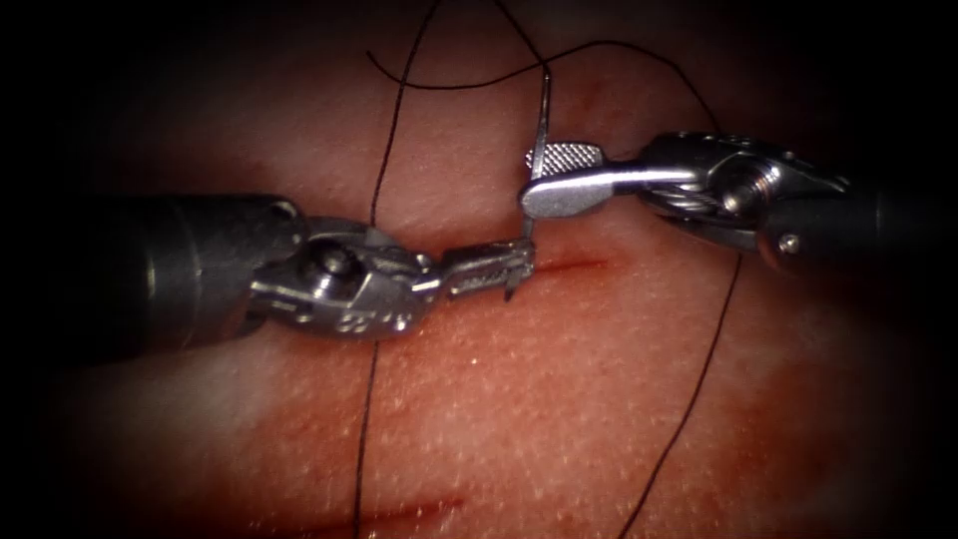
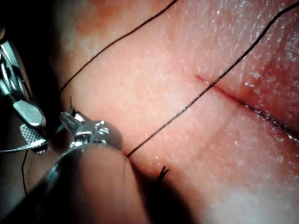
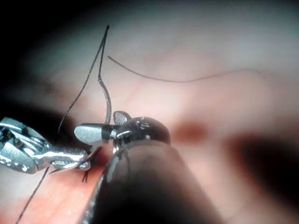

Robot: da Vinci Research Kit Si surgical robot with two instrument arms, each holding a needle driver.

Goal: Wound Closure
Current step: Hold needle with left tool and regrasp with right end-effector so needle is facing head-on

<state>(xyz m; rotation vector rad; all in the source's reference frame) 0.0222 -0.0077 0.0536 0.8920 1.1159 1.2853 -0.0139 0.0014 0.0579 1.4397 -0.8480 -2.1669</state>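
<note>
1. Here, your left gripper (image 1: 514, 268) comes in from the left over the tissue (image 1: 559, 399) and is clenched on the needle (image 1: 539, 140) near its pointed end, just at the left end of the cut (image 1: 574, 266).
2. Your right gripper (image 1: 544, 178) reaches in from the right, its two jaws spread apart around the needle's mid-curve; you cannot tell whether they touch it.
3. The needle stands nearly upright between both tools, its tip poking just below the left jaws; whether it enters the tissue you cannot tell.
4. The thread (image 1: 384, 160) leaves the needle's upper end, loops above the tools and trails down across the tissue on both sides of the cut.
5. A second red cut lies in the tissue nearer the camera.
</note>
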